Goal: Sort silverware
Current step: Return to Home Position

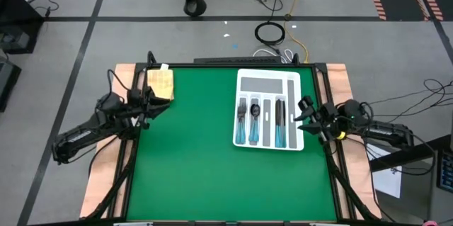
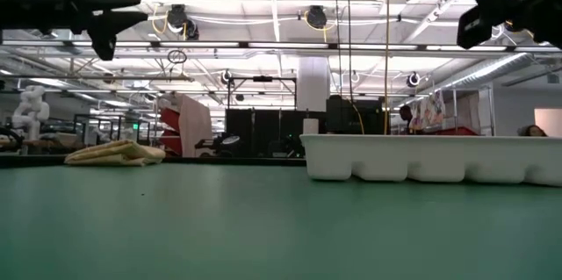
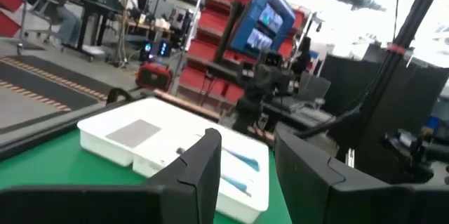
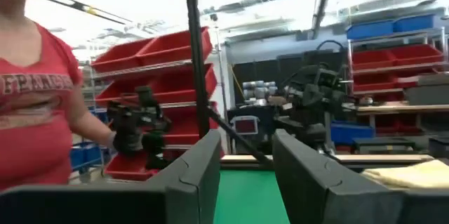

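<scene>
The green bench (image 1: 205, 162) carries a white slotted plastic tray (image 1: 270, 76) toward its right side. The tray's far end lies near the far edge, and its right rim is close to the right edge. The silverware (image 1: 254, 121), small pieces with dark metal heads and teal handles, all lies inside the tray. It is laid lengthwise in three of the long slots, with handles toward the near end. At the far left corner of the bench lies a folded yellow cloth (image 1: 160, 83), close to the far and left edges.

The left gripper (image 3: 247, 143) hangs at the left edge, just in front of the cloth and raised well above the surface. Its fingers stand a moderate gap apart and hold nothing. The right gripper (image 4: 247, 137) hangs at the right edge, just beside the tray's right rim and raised above it. Its fingers are also parted by a moderate gap and hold nothing.

Between the two grippers, a broad stretch of green surface runs from the cloth to the tray's left rim and forward to the near edge. In the low view both grippers sit high in the upper corners, well above the tray wall and the cloth.

A person (image 4: 35, 90) in a red shirt stands in the room beyond the bench.
</scene>
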Robot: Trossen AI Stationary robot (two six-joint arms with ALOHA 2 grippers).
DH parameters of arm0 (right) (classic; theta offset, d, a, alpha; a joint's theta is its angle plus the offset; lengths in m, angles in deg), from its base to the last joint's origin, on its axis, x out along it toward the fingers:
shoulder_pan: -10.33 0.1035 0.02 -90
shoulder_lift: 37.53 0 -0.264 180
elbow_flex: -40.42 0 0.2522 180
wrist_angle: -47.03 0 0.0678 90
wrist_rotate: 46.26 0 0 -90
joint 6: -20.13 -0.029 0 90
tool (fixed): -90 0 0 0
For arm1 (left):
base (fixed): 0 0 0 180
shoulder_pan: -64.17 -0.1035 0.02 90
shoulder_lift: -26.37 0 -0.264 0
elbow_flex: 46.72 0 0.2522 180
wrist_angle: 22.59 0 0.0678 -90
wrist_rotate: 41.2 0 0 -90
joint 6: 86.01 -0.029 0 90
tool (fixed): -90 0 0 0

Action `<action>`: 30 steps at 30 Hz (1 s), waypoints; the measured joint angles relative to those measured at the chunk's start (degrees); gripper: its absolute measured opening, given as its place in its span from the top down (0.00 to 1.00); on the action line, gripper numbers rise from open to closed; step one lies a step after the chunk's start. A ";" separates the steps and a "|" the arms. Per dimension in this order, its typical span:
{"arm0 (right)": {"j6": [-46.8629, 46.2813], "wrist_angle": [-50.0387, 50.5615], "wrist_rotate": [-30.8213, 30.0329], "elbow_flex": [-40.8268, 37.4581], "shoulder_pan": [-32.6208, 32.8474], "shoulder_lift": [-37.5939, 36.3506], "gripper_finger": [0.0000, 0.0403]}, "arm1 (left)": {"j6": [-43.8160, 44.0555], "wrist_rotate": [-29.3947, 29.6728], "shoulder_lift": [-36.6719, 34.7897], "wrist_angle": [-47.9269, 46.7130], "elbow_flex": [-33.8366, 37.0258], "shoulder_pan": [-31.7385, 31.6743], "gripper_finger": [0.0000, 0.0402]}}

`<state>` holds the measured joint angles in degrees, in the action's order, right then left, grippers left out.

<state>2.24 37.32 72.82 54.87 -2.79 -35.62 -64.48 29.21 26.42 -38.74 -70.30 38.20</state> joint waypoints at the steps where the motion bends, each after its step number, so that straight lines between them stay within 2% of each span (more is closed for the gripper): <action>1: 0.65 1.09 -0.65 0.02 0.36 -0.44 0.71 | -0.52 -0.27 0.00 -0.73 0.05 0.16 0.66; 4: 1.56 3.13 -2.40 0.07 1.07 -0.77 0.71 | -0.80 -0.42 -0.01 -0.29 2.23 0.92 0.66; 9: 2.10 5.36 -2.82 0.09 1.61 -0.70 0.71 | 2.77 -0.29 -0.02 8.43 9.43 3.17 0.66; 13: 2.95 5.21 -3.50 0.11 1.61 -0.75 0.71 | 0.14 1.03 -0.04 7.54 9.43 5.98 0.66; 19: 5.05 5.35 -3.72 0.11 1.61 -0.73 0.71 | -0.40 6.47 -0.04 8.44 9.45 9.09 0.66; 24: 5.08 7.81 -3.65 0.11 1.61 -0.73 0.71 | 3.49 5.75 -0.02 8.78 9.46 9.28 0.66; 30: 5.10 8.71 -3.61 0.11 1.61 -0.73 0.71 | 3.25 5.51 -0.02 8.79 9.46 9.28 0.66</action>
<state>7.33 46.03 69.21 54.98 -1.18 -36.36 -61.23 34.72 26.40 -29.95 -60.84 47.48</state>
